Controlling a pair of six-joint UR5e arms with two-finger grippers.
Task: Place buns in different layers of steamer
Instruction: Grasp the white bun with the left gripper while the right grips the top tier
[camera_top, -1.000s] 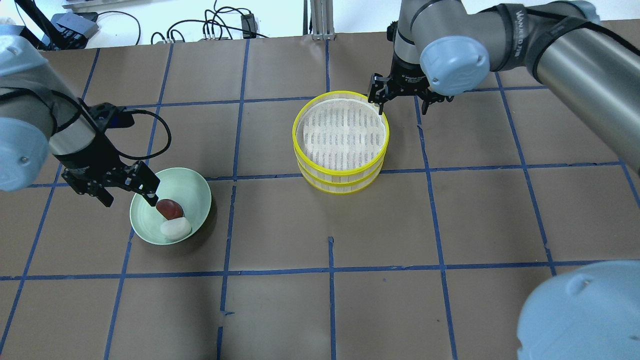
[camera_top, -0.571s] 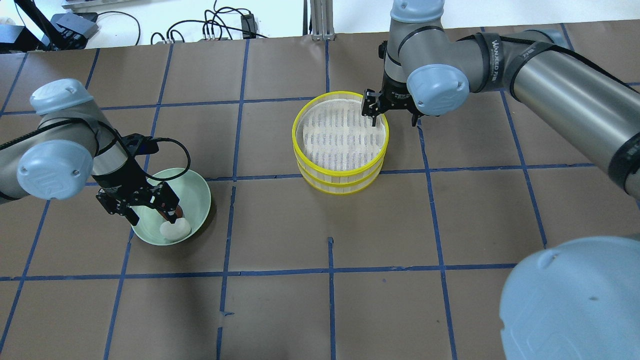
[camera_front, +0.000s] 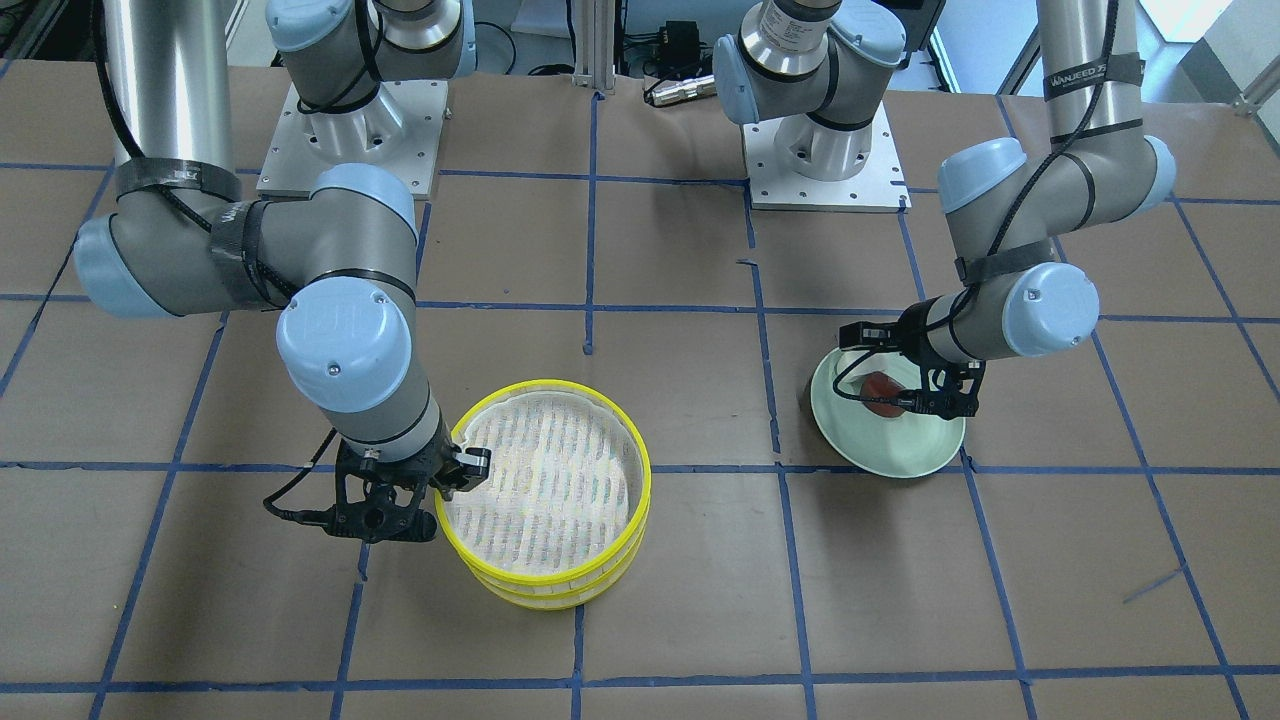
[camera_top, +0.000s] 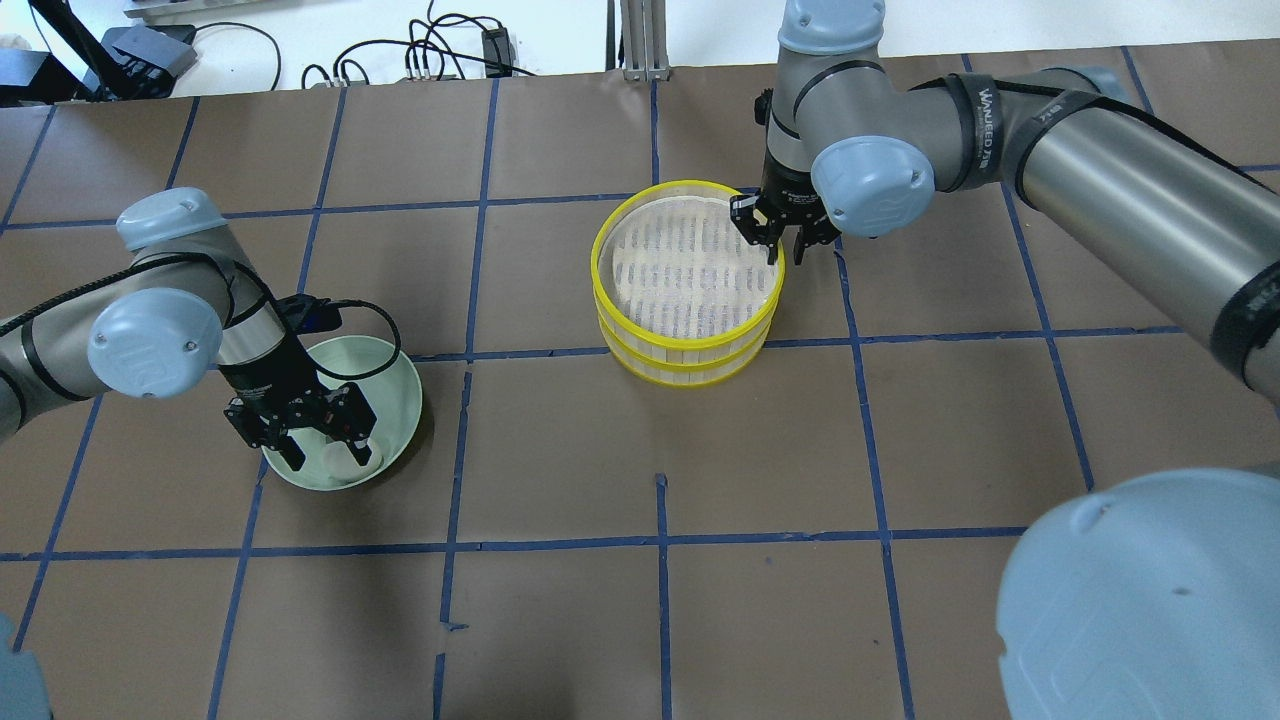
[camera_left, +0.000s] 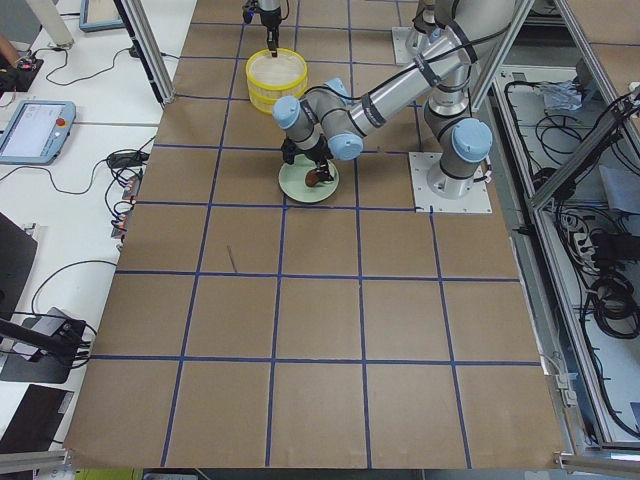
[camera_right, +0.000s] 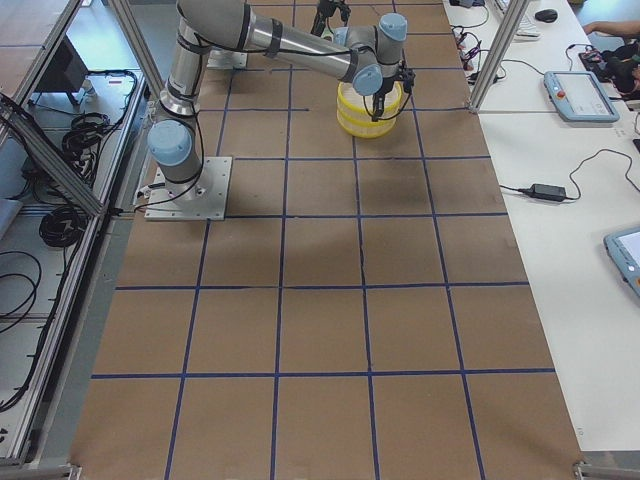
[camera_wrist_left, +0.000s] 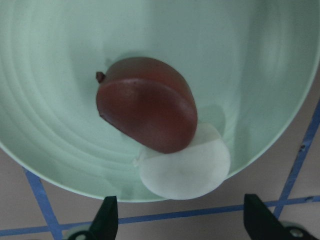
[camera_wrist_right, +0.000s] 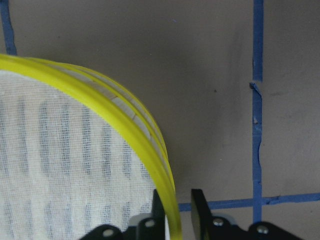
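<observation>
Brown paper counter (camera_top: 900, 420) with a blue tape grid, and I'm watching both arms at once. The left fingers (camera_wrist_left: 107, 220) are hanging spread wide and released over the green bowl (camera_top: 400, 380). The brown bun (camera_wrist_left: 150, 105) and the white bun (camera_wrist_left: 187, 167) are sitting in the bowl, touching, with the brown one overlapping the white. The white one is lying just ahead of the gap between the fingertips, untouched. The right fingers (camera_wrist_right: 198, 210) are closing on the steamer's top yellow rim, one inside and one outside.
</observation>
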